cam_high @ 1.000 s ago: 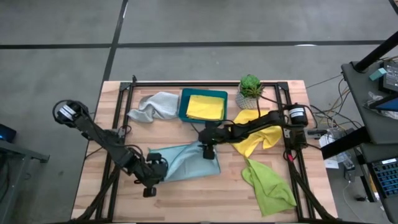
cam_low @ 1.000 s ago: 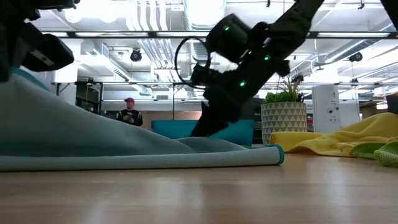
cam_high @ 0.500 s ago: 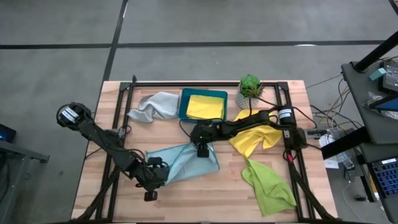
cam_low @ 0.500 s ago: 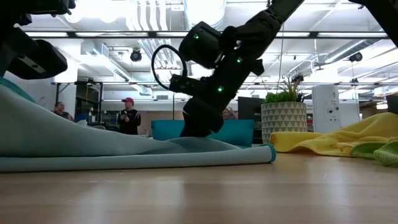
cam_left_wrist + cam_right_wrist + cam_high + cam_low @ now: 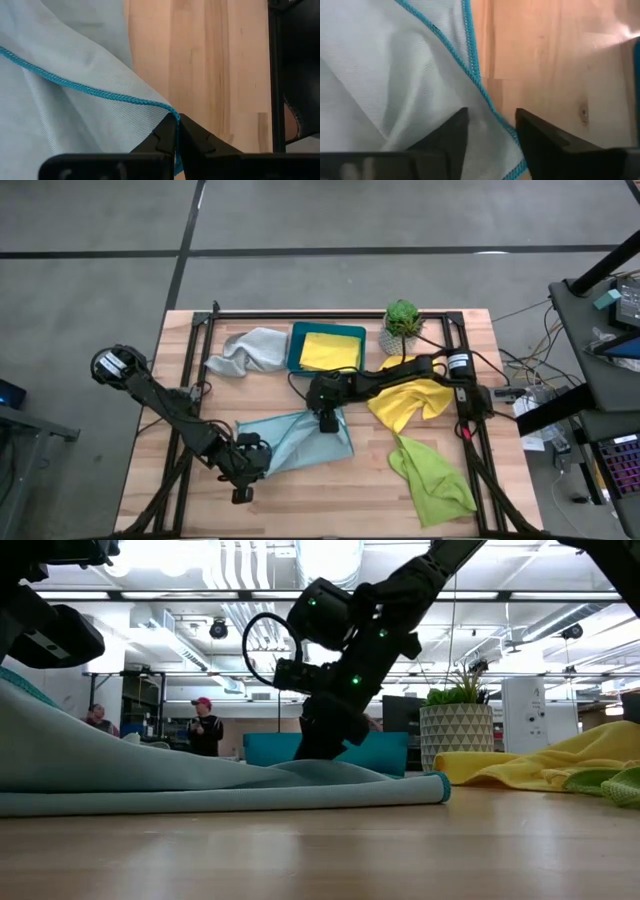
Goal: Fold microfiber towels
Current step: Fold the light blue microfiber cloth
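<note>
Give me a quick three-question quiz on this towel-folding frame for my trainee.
1. True or false: the left gripper is shut on a corner of the light blue towel.
2. What lies in the teal tray? A) a grey towel B) a yellow towel C) the potted plant
3. How do the right gripper's fingers stand relative to the light blue towel's edge?

Key:
1. True; it pinches the hemmed corner.
2. B; the yellow towel lies in the tray.
3. Apart, astride the teal-stitched edge, not yet closed on it.
</note>
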Robot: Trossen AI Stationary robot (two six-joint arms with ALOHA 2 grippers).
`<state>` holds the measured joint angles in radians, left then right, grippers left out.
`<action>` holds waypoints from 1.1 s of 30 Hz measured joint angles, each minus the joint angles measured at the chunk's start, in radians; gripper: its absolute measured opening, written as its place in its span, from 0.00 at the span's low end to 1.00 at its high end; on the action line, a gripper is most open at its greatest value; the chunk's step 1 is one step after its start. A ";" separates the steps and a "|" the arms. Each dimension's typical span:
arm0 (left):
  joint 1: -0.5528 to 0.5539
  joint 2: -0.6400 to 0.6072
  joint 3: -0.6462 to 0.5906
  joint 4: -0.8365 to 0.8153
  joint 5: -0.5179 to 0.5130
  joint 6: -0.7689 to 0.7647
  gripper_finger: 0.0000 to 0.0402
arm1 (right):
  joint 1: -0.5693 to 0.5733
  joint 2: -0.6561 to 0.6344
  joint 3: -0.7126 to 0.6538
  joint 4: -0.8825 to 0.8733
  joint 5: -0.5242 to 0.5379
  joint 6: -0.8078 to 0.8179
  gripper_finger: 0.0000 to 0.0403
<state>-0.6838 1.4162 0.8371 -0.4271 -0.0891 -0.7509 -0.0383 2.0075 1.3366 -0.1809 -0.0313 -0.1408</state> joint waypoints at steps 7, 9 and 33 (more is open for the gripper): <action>0.000 0.000 -0.005 0.000 0.000 0.001 0.00 | 0.001 -0.022 -0.004 -0.016 -0.001 -0.010 0.08; 0.000 0.000 -0.008 -0.004 -0.001 0.001 0.00 | 0.000 -0.042 -0.006 -0.036 0.005 -0.015 0.04; -0.006 -0.130 -0.004 -0.053 -0.044 -0.003 0.00 | 0.045 -0.140 -0.037 -0.138 0.008 0.091 0.18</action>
<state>-0.6893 1.2864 0.8329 -0.4801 -0.1335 -0.7539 0.0063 1.8679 1.2999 -0.3191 -0.0235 -0.0498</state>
